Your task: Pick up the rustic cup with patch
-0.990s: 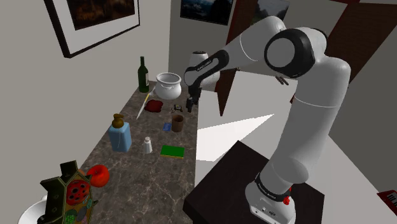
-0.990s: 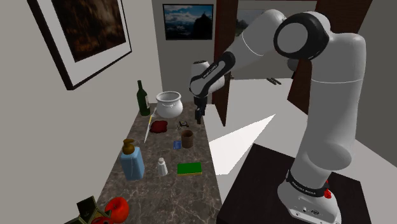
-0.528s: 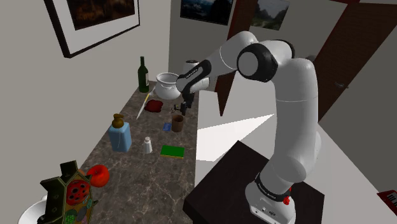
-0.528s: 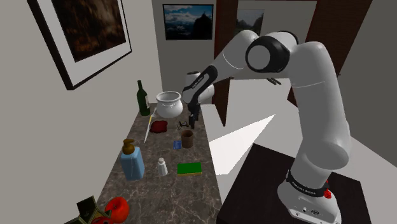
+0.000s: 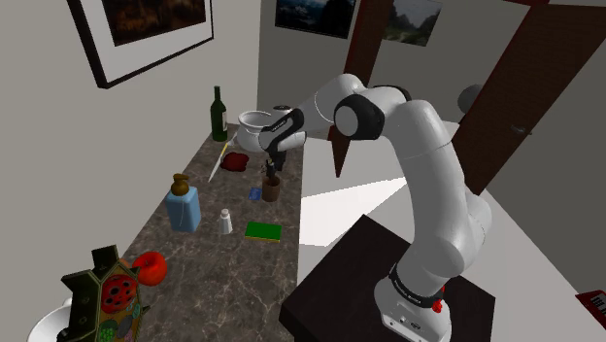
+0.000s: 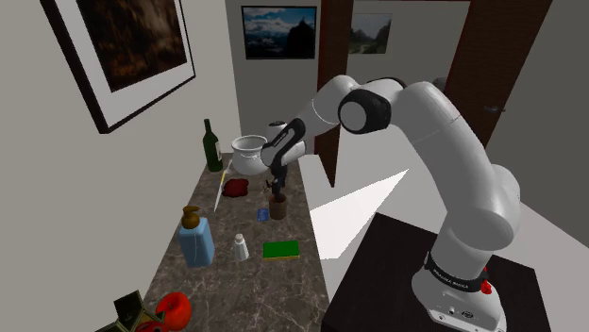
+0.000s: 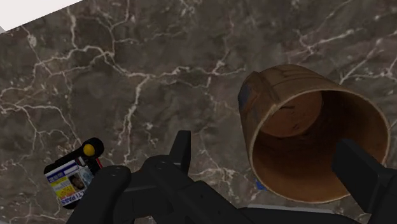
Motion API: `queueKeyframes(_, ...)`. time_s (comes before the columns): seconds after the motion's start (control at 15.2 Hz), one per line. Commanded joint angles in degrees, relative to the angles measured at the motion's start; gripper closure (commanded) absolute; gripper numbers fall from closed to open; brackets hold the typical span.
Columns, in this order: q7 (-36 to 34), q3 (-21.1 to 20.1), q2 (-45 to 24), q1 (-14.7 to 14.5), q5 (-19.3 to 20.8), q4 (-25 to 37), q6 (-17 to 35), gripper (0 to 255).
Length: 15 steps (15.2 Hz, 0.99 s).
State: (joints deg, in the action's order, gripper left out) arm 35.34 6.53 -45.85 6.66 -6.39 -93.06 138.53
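- Over the last second my arm has folded in and come down. My gripper point(image 5: 272, 171), which was higher and off toward the wall end of the counter, now sits right over the brown cup point(image 5: 271, 188).
- My fingers point(image 7: 182, 150) are spread wide, one outside the cup's rim and the other over its mouth, and are not clasping it.
- The cup stands upright on the dark marble counter point(image 5: 194, 262), near the edge on the stand's side, with a bluish patch on its outer wall.
- A small blue badge point(image 7: 69, 183) lies just beside the cup.
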Motion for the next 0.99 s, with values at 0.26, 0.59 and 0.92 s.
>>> queueKeyframes(0.26, 0.3, -0.4, -4.1, 0.4, -0.4, 1.9, 2.3, 0)
queueKeyframes(0.59, 0.3, -0.5, -4.5, 0.4, -0.4, 2.0, 2.5, 255)
queueKeyframes(0.92, 0.3, -0.5, -4.5, 0.4, -0.4, 2.0, 2.5, 255)
